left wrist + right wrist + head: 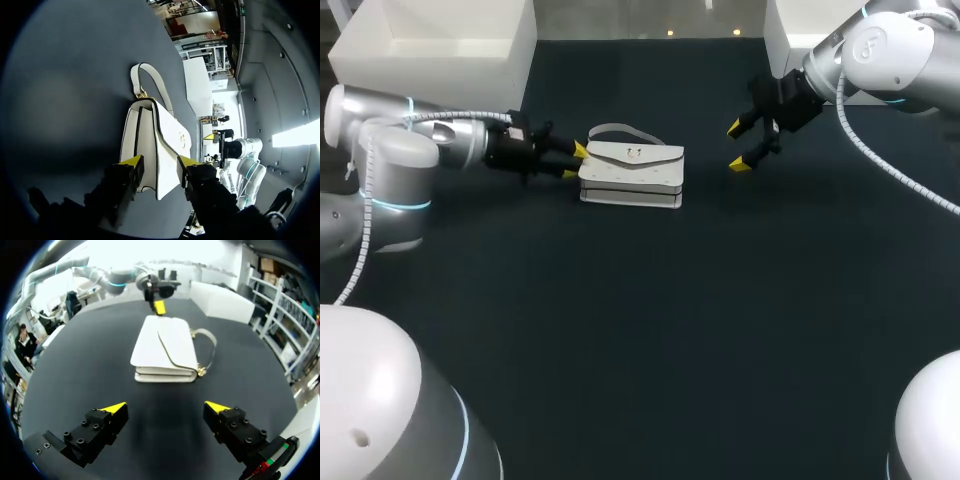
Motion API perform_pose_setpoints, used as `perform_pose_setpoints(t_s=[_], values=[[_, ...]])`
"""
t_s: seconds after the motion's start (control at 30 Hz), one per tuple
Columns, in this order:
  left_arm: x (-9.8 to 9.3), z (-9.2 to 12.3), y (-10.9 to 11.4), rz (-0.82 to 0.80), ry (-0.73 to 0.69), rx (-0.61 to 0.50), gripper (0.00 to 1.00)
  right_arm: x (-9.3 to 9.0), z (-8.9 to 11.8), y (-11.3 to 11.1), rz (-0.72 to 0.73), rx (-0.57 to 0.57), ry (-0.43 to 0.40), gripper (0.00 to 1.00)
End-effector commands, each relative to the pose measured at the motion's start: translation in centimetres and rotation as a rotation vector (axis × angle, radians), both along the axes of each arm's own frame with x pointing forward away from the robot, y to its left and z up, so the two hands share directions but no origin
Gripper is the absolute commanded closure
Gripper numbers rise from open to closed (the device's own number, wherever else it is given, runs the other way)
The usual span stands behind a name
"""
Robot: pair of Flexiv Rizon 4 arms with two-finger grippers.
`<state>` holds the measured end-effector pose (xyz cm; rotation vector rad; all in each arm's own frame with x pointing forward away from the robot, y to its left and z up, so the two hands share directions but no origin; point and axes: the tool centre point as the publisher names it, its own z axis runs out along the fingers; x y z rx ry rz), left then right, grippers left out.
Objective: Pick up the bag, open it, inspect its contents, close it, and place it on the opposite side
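We cannot tell whether our left gripper [575, 162], at one end of the bag [632, 175] lying flat on the table [640, 330], has clamped it, while our right gripper [737, 146] gapes well off its other end, so a shallow pinch might slip on lifting.

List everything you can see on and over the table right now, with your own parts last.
bag: one, white, lying flat on the table, far left of centre, flap closed, strap on its far side.
table: one, dark, under the bag.
left box: one, white, at the table's far left corner.
right box: one, white, at the table's far right corner.
left gripper: one, black with yellow tips, at the bag's left end, both fingers appearing to press on it.
right gripper: one, black with yellow tips, open, to the right of the bag and apart from it.
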<state>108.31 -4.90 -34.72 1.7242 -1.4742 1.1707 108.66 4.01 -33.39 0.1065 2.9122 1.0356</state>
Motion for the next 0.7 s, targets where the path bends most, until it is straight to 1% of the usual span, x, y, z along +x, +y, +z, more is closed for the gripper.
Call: perform_pose_setpoints(t_s=[0.03, 0.17, 0.3, 0.4, 0.6, 0.7], values=[[1.2, -0.1, 0.3, -0.064, 0.050, 0.005, 0.59, 0.1, 0.0, 0.0, 0.003, 0.002, 0.002, 0.00], [1.6, -0.4, 0.0, -0.109, 0.073, 0.004, 0.59, 0.1, 0.0, 0.0, 0.003, 0.002, 0.002, 0.00], [2.1, -0.5, -0.4, -0.157, 0.101, -0.026, 0.66, 0.1, 0.0, 0.0, 0.003, 0.002, 0.002, 0.00], [2.4, -0.5, -0.9, -0.189, 0.121, -0.019, 0.66, 0.1, 0.0, 0.0, 0.003, 0.002, 0.002, 0.00], [2.4, -0.7, -1.3, -0.217, 0.145, -0.013, 0.72, 0.1, 0.0, 0.0, 0.003, 0.002, 0.002, 0.00], [2.4, -0.8, -1.3, -0.222, 0.150, -0.013, 0.85, 0.1, 0.0, 0.0, 0.003, 0.002, 0.002, 0.00]])
